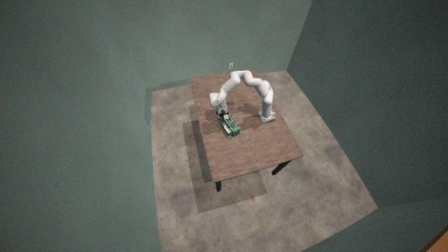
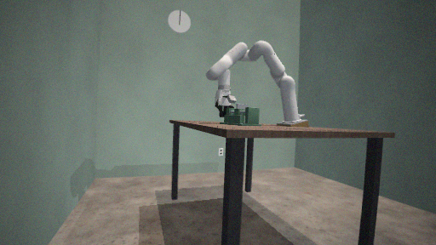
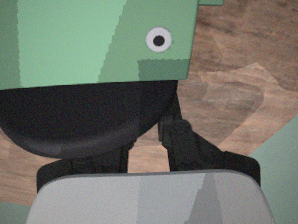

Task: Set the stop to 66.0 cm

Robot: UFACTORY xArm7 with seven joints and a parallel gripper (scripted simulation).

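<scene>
Claw [image 3: 148, 137] pinches the black handwheel [image 3: 80, 119] at frame centre; grasp done, apparently; stop setting and release remain

Wooden table [image 2: 298, 132] on dark legs, round wall clock [image 2: 179, 21], wall outlet [image 2: 220, 151] — green walls, mottled floor

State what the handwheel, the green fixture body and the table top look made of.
Handwheel, clamped in the gripper: matte black, likely plastic or rubber; faint sheen along the lower rim. Green fixture body: flat painted look, probably metal, with a round screw head; uncertain. Table top: brown wood, grain streaks visible.
</scene>
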